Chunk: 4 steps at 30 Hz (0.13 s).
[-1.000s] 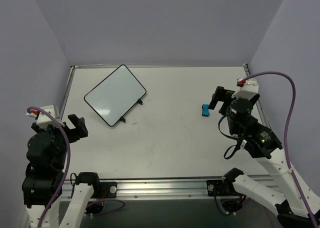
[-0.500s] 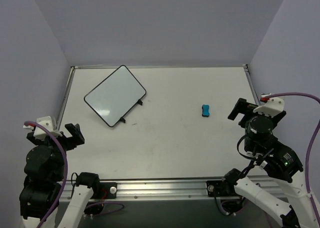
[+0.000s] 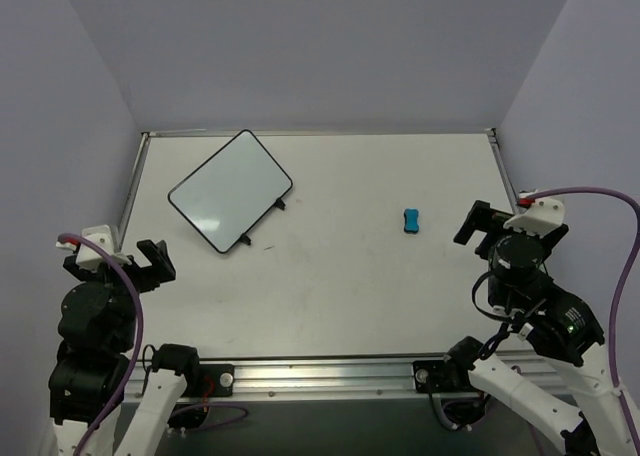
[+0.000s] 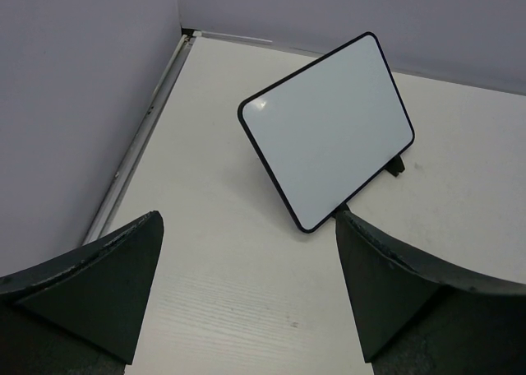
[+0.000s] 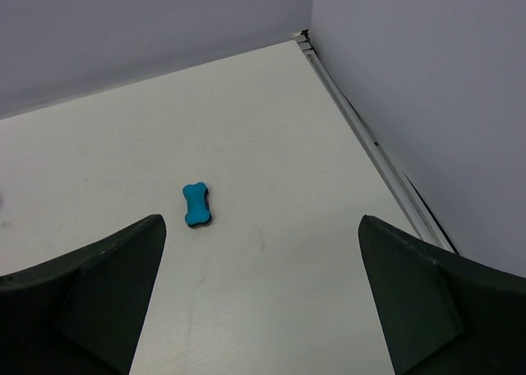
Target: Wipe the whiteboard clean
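Note:
The whiteboard lies at the back left of the table, turned at an angle, its face blank white, thin black frame, two black feet on its right edge. It also shows in the left wrist view. A small blue eraser lies right of centre, also in the right wrist view. My left gripper is open and empty, well short of the board. My right gripper is open and empty, right of the eraser and apart from it.
A metal rail runs along the table's left edge and another along the right edge. Purple walls close in the back and both sides. The arm bases sit on the near rail.
My right arm has pulled back from the eraser to the right and towards the near edge. My left arm has stayed in about the same place. The eraser and board have not moved.

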{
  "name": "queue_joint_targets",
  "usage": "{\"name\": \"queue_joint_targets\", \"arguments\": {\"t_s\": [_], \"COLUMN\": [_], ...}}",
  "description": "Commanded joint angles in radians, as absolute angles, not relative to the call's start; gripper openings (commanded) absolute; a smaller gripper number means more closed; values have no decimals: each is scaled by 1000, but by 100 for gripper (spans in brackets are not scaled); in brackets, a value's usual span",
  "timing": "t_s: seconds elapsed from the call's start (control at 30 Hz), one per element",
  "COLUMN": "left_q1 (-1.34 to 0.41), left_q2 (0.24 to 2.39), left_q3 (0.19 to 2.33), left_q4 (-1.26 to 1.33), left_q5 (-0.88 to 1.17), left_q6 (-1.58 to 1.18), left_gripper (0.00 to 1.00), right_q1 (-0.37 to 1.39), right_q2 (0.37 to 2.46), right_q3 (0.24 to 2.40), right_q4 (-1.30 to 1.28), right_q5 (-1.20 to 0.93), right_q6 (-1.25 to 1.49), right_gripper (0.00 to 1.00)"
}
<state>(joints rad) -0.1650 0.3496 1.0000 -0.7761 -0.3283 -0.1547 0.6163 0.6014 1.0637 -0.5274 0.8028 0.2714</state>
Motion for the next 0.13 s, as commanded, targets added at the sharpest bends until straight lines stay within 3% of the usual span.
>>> {"name": "queue_joint_targets", "arguments": {"t_s": [0.0,0.1], "left_q1": [-170,-170], "left_q2": [365,373], "left_q3": [991,985], "left_q4": [-692,-683], "left_q5": [-321,-322], "left_q6": [-163,-164], "left_gripper": [94,94], "right_q1": [620,620], "right_q2": [618,643], "right_q3": [1051,1054], "right_q4": [-514,-514], "right_q5": [819,818], "right_q6": [267,258], "right_gripper": [100,100]}}
